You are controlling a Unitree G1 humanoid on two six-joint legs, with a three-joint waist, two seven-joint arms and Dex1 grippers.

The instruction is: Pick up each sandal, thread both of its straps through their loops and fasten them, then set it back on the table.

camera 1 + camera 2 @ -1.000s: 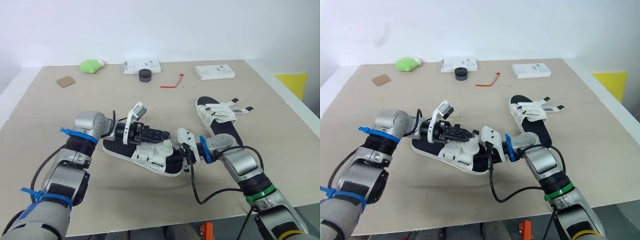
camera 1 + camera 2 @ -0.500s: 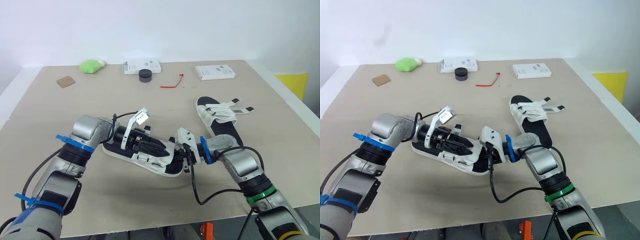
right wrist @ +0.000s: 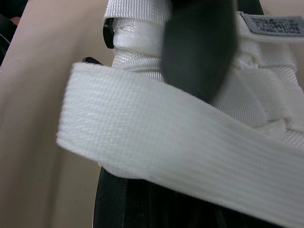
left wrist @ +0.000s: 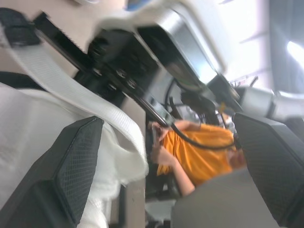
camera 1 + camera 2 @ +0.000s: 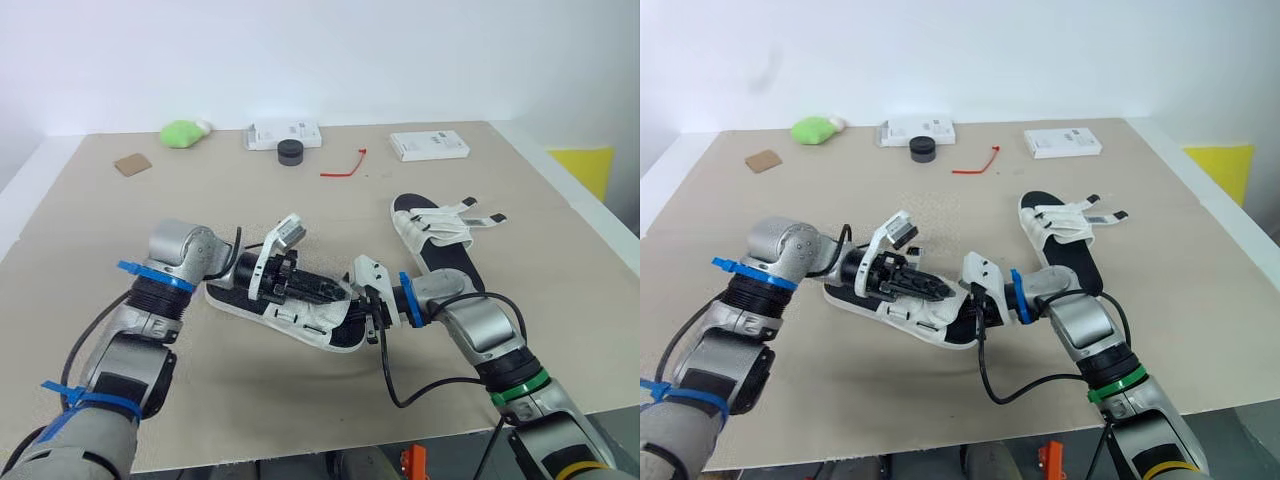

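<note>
Clearly mid-threading, not yet near fastening. Working the nearer black-soled sandal [image 5: 290, 305] with white woven straps, seemingly resting flat on the beige worktop [image 5: 150, 220] rather than lifted, caught between both arms. Reaching across its upper with the left pincer [image 5: 325, 288], spread wide and clamping nothing, with one loose white webbing strap [image 4: 95, 114] draped against a finger [image 4: 71, 166] in the left wrist view. Meeting the sandal's far end with the right pincer [image 5: 372, 305], pressed close to a flat band of the same webbing; cannot tell whether clenched or released. Leaving the second sandal [image 5: 440, 240] of the same make well apart to the right, straps splayed open and untouched.

Probably light overall: a thin, fairly stiff sole that should slide on the smooth top if pushed from one side only. Expect limp, floppy webbing that folds and twists rather than holding a line, with little to resist a pinch. Best to pinch the strap flat across its width, close to the free tip, so as to steer it at the loop. Better to pin the sole by its rim with the other arm, not by the soft upper.
</note>
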